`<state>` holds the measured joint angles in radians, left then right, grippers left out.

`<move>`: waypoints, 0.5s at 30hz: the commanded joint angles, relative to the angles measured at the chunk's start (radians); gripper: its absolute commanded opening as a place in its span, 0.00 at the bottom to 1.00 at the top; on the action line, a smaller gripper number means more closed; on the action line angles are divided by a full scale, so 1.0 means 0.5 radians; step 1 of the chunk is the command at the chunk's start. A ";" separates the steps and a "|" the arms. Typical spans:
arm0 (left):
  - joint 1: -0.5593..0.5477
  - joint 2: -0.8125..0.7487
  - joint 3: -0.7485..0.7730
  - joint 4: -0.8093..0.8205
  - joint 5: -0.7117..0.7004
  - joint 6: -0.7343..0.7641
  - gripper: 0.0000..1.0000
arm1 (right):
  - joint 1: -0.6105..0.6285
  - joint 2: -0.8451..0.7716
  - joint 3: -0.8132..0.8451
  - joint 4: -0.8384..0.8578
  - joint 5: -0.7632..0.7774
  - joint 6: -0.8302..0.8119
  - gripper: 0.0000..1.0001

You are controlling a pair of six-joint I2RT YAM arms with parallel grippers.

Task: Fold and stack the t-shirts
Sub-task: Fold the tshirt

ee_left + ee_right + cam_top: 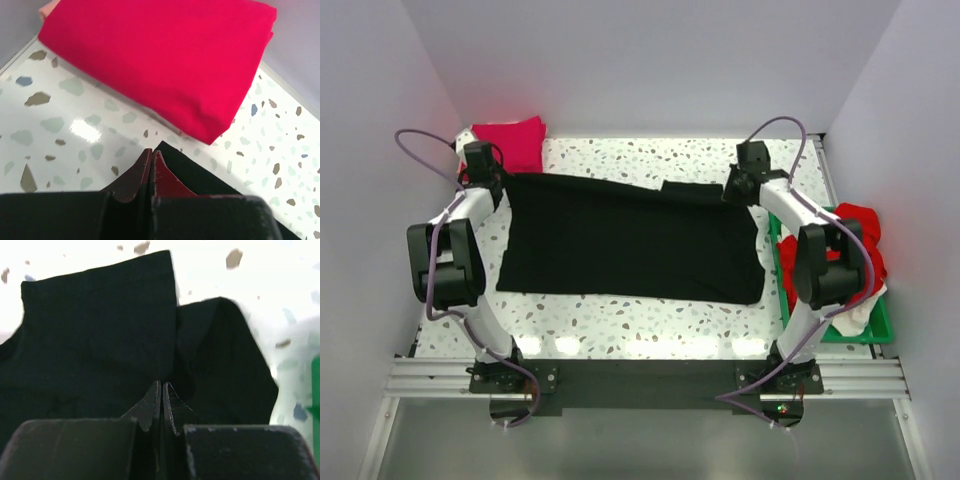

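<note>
The desk (620,318) has a white top speckled with grey, brown and bluish chips, and it sits closed in by plain pale walls, one at the back (650,60), one on the left (365,130) and one on the right (920,120). Strong light from above makes the far edge glow and leaves bright glare spots (565,345) near the front. Along the near edge runs a silver metal rail (425,377) with a dark plate (640,375) at its middle, and a dull grey surface (640,445) lies below.

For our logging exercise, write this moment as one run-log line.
black t-shirt: spread flat | left end effector: shut on far-left corner | right end effector: shut on far-right corner | magenta t-shirt: folded, far-left
</note>
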<state>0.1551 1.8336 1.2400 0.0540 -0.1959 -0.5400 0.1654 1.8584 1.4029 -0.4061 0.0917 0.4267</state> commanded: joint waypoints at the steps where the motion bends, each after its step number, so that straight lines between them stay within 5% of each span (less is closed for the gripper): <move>1: 0.049 -0.148 -0.096 -0.059 -0.102 -0.083 0.00 | 0.050 -0.234 -0.176 0.045 0.044 0.104 0.00; 15: 0.058 -0.455 -0.418 -0.264 -0.142 -0.172 0.00 | 0.068 -0.876 -0.774 0.088 -0.048 0.190 0.00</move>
<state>0.1722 1.6798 1.0676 -0.0734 -0.2310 -0.6071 0.2020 1.4769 1.0573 -0.3927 0.0818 0.5003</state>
